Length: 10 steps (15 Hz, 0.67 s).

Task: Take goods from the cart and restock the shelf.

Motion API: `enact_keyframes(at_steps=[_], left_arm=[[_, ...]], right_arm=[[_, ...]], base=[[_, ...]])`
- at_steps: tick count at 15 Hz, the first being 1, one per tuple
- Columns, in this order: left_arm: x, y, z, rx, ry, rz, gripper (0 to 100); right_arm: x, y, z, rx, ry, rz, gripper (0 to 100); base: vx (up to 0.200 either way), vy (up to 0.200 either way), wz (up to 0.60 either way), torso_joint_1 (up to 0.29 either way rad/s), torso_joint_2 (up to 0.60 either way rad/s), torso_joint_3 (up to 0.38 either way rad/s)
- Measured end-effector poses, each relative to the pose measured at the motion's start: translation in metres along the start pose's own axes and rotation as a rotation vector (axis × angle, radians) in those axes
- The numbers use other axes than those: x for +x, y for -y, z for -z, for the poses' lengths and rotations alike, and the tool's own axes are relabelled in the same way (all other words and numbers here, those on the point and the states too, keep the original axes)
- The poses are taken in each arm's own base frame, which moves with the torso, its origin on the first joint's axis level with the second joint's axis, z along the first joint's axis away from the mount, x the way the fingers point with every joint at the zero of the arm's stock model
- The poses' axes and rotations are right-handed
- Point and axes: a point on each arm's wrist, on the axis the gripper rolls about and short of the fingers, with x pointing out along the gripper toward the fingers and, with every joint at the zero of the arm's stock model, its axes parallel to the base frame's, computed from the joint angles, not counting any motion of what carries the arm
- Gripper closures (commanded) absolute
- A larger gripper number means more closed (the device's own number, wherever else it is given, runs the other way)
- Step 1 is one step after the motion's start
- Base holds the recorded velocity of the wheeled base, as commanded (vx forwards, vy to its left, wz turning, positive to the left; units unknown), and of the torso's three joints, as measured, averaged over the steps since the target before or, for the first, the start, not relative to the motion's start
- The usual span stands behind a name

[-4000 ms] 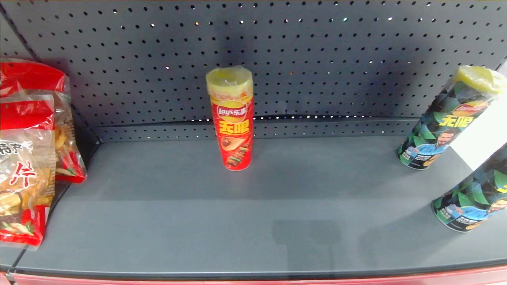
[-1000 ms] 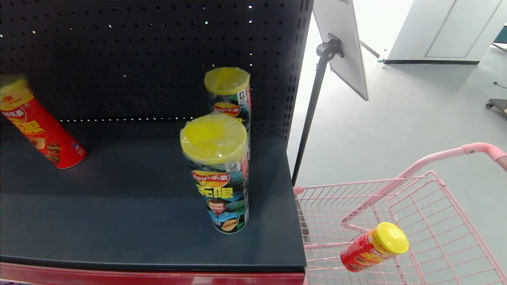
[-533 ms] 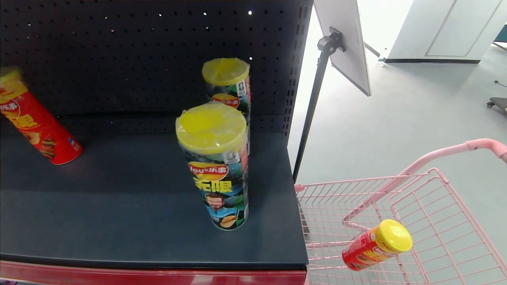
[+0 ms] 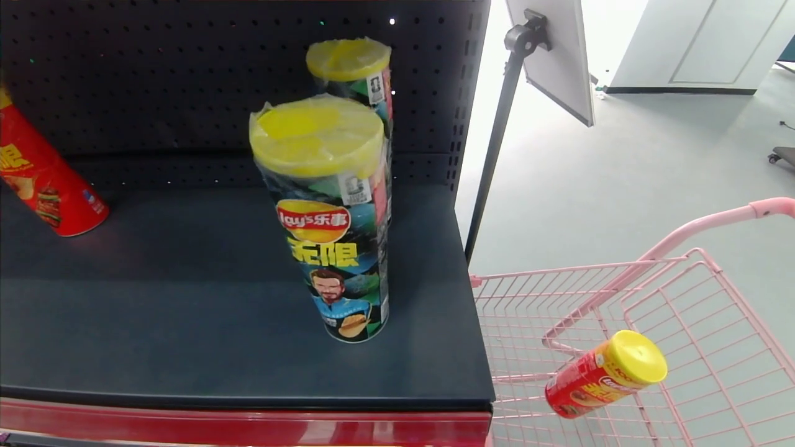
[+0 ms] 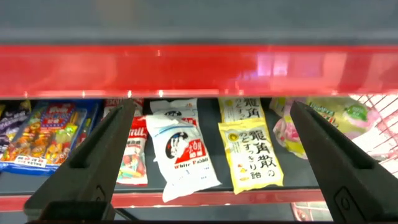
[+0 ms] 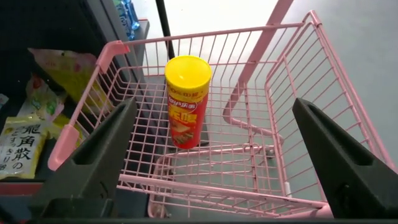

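Seen from the head, the big dark grey metal shelf (image 4: 186, 310) with a holey back wall is on the left. The pink wire cart (image 4: 770, 207) stands just beside its right edge. Two tall green-and-black chip cans with yellow lids stand upright near that edge, one in front (image 4: 332, 236) and one at the back wall (image 4: 357, 62). A red chip can on the shelf (image 4: 43, 186) stands far to the left, so a wide bare stretch lies between. The right wrist view looks down into the cart, where a red chip can with a yellow lid (image 6: 186, 102) sits with room around it. The right gripper (image 6: 214, 102) hangs above, fingers spread wide and empty. The left wrist view looks under the red shelf edge (image 5: 199, 68) at a white snack bag (image 5: 180, 149) and a yellow snack bag (image 5: 252, 149) lying lower down. The left gripper (image 5: 212, 106) is spread wide and empty too.
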Motion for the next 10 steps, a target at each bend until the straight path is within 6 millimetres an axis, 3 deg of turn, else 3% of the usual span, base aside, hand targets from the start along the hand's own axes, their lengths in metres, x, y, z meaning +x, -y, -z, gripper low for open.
enact_keyframes(at_steps=[7,10], left_arm=[[0.0000,0.0000,0.0000,0.000,0.000,-0.001,0],[0.0000,0.0000,0.0000,0.000,0.000,0.000,0]], right_arm=[[0.0000,0.0000,0.0000,0.000,0.000,0.000,0],[0.0000,0.0000,0.0000,0.000,0.000,0.000,0]], base=[[0.000,0.000,0.00,-0.214,0.55,0.328],[0.000,0.000,0.00,-0.076,0.21,0.131]])
